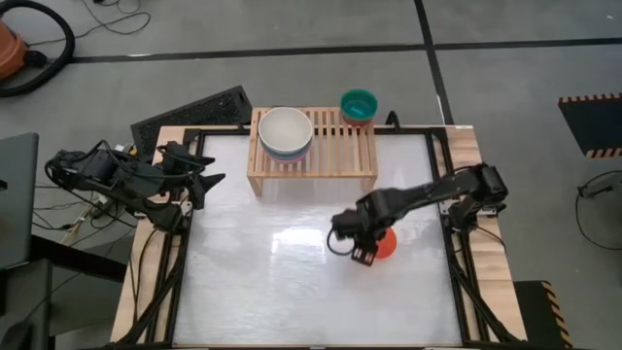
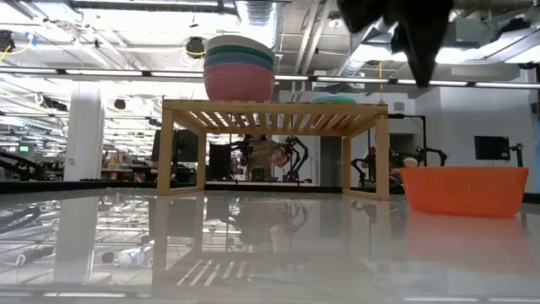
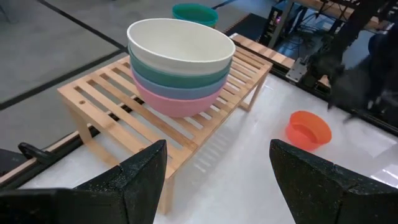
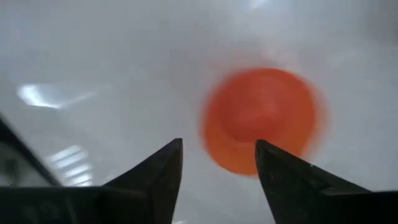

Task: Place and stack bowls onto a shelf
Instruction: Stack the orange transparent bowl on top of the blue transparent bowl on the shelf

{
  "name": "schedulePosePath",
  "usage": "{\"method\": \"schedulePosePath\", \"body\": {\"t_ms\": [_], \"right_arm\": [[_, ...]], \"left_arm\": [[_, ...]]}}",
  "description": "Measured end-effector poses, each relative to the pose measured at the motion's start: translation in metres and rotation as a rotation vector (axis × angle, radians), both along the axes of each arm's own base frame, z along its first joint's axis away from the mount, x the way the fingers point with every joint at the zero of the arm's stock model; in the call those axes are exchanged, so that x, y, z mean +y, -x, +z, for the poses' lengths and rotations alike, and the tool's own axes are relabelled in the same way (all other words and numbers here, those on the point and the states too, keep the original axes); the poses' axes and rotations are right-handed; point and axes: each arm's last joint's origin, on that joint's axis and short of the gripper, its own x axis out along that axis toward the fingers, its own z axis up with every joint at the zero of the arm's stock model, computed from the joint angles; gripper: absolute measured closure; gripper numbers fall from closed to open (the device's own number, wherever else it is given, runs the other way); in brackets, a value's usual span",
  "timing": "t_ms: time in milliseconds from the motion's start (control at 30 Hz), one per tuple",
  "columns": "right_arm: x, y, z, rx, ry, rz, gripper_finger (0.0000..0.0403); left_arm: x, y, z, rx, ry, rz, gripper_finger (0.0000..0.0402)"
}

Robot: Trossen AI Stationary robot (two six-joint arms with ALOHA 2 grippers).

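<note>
The right arm reaches in from the table's right edge, bent at the elbow and stretched across the white tabletop (image 1: 253,282) toward its middle, with the wrist turned down. The right gripper (image 1: 362,251) hangs over the small round orange-red plastic bowl (image 1: 385,244), which sits upright on the tabletop in the right half, well in front of the shelf. In the right wrist view the two dark fingers (image 4: 155,171) stand apart above the bowl's rim, with nothing between them and no contact with the bowl; the gripper is released. In the low view the orange-red bowl rests flat on the table with the dark gripper well above it.

The left arm is folded back at the table's far-left corner, its forearm raised and reaching inward across the left edge. The left gripper (image 1: 206,181) points inward toward the shelf, its fingers spread wide and empty.

The low light-wood slatted shelf (image 1: 340,151) stands at the middle of the table's far edge. On its left end sits a stack of four larger round plastic bowls (image 3: 180,65): pink at the bottom, then blue-grey, then teal, with the cream-white one on top. A small round teal-green plastic bowl (image 1: 358,105) sits at the shelf's far-right corner, by the far edge; whether it rests fully on the slats cannot be told. A black slatted panel (image 1: 194,112) lies tilted beyond the table's far-left corner.
</note>
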Motion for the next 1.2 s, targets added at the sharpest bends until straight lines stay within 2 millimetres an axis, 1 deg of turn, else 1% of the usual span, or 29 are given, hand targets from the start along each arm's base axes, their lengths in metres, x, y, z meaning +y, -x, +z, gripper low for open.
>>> {"method": "schedulePosePath", "body": {"t_ms": [67, 167, 333, 433, 567, 633, 733, 833, 933, 967, 1067, 1133, 1200], "right_arm": [[0.005, -0.002, -0.021, -0.017, -0.051, -0.003, 0.0168], [0.004, 0.0, -0.049, -0.023, -0.066, -0.031, 0.0167], [-0.009, 0.01, -0.091, 0.006, -0.061, -0.088, 0.0172], [-0.016, 0.014, -0.11, -0.008, -0.072, -0.122, 0.0172], [-0.019, 0.017, -0.122, -0.027, -0.078, -0.133, 0.0174], [-0.02, 0.019, -0.124, -0.018, -0.062, -0.134, 0.0182], [-0.02, 0.019, -0.124, -0.029, -0.043, -0.134, 0.0217], [-0.02, 0.019, -0.124, -0.028, -0.041, -0.133, 0.0281], [-0.017, 0.019, -0.123, -0.029, -0.032, -0.122, 0.0363], [-0.016, 0.018, -0.12, -0.031, -0.03, -0.108, 0.0379], [-0.009, 0.015, -0.099, -0.064, -0.071, -0.029, 0.038], [-0.007, 0.014, -0.076, -0.089, -0.101, 0.0, 0.038], [-0.007, 0.015, -0.047, -0.125, -0.115, 0.028, 0.038]], "left_arm": [[0.0, 0.0, 0.0, 0.0, 0.0, 0.0, 0.0133], [0.0, 0.0, 0.0, 0.0, 0.0, 0.0, 0.0133], [0.0, 0.0, 0.0, 0.0, 0.0, 0.001, 0.0133], [0.0, 0.0, 0.0, 0.0, 0.0, 0.001, 0.0133], [0.0, 0.0, 0.0, -0.004, 0.006, 0.006, 0.0133], [0.0, 0.0, 0.0, -0.006, 0.004, 0.011, 0.0133], [0.001, 0.0, 0.0, -0.008, -0.003, 0.023, 0.0133], [0.001, 0.0, 0.0, -0.011, -0.01, 0.034, 0.0133], [0.001, 0.0, 0.0, -0.012, -0.013, 0.039, 0.0133], [0.001, 0.0, 0.0, -0.011, -0.016, 0.042, 0.0133], [0.001, 0.001, 0.0, -0.009, -0.02, 0.043, 0.0133], [0.001, 0.001, 0.0, -0.008, -0.023, 0.042, 0.0133], [0.001, 0.001, 0.0, -0.008, -0.023, 0.042, 0.0133]]}}
